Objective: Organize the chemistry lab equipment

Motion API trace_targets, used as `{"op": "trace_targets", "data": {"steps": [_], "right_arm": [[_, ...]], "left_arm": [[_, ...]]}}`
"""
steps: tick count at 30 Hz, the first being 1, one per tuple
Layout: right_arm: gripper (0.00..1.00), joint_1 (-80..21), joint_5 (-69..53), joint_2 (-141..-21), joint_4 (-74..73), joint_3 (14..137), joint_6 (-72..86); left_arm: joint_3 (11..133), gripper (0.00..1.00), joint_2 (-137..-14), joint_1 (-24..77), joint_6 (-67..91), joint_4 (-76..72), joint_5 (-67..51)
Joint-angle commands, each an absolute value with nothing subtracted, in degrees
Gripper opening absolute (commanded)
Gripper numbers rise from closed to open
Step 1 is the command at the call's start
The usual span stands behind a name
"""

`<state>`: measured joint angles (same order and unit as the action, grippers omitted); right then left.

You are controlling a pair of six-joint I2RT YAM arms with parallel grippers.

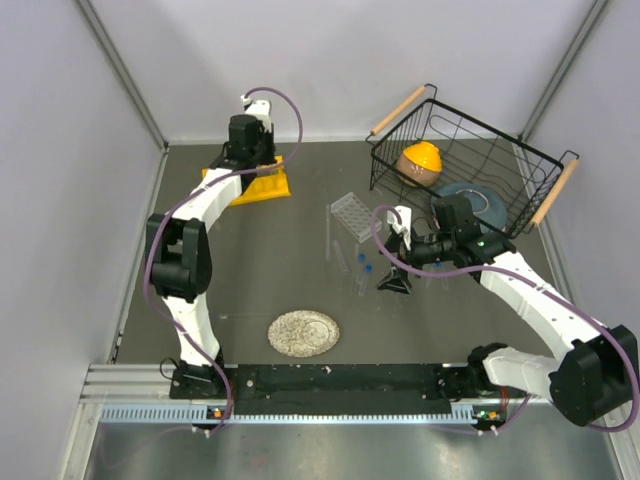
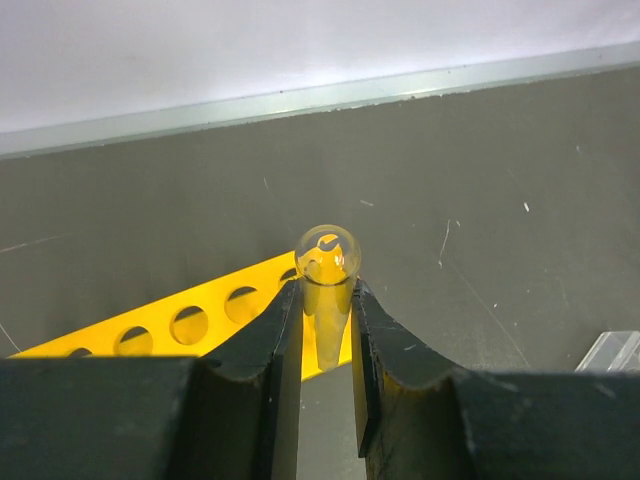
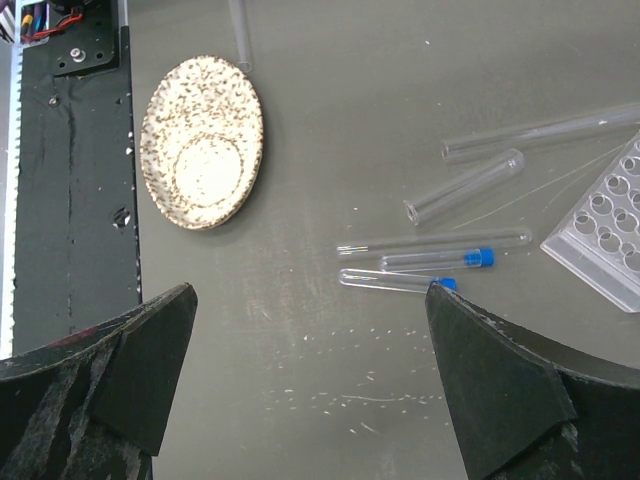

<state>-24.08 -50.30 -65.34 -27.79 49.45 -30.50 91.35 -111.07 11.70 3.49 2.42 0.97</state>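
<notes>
One thin glass test tube (image 2: 327, 250) is pinched in the nearly closed left gripper (image 2: 325, 300) just above the yellow rack (image 2: 215, 312), rounded end leading. Such glass is judged light, stiff, slick and easily cracked, so a gentle hold at mid-length is advised. Well right of that rack, more tubes (image 3: 465, 185) and blue-capped vials (image 3: 437, 259) are overhung by the right gripper (image 3: 308, 300), spread wide and empty.

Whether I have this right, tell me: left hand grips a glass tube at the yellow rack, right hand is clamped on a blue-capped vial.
Not quite. The right hand is wide open and holds nothing; the blue-capped vials lie on the table beneath it, as the right wrist view shows. The rest stands.
</notes>
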Motion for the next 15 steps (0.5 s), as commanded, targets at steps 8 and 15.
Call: {"op": "trace_targets", "data": {"steps": [8,15], "right_arm": [[0.99,-23.7,-51.3,-65.6,-27.6,50.1,-32.3],[0.99,-23.6,-51.1,-65.4,-27.7,49.8,-32.7]], "left_arm": [[84.6,0.29,-108.3,12.1,3.0,-4.9,2.8],[83.6,0.51,-106.4,12.1,4.0,-4.7,3.3]]}}
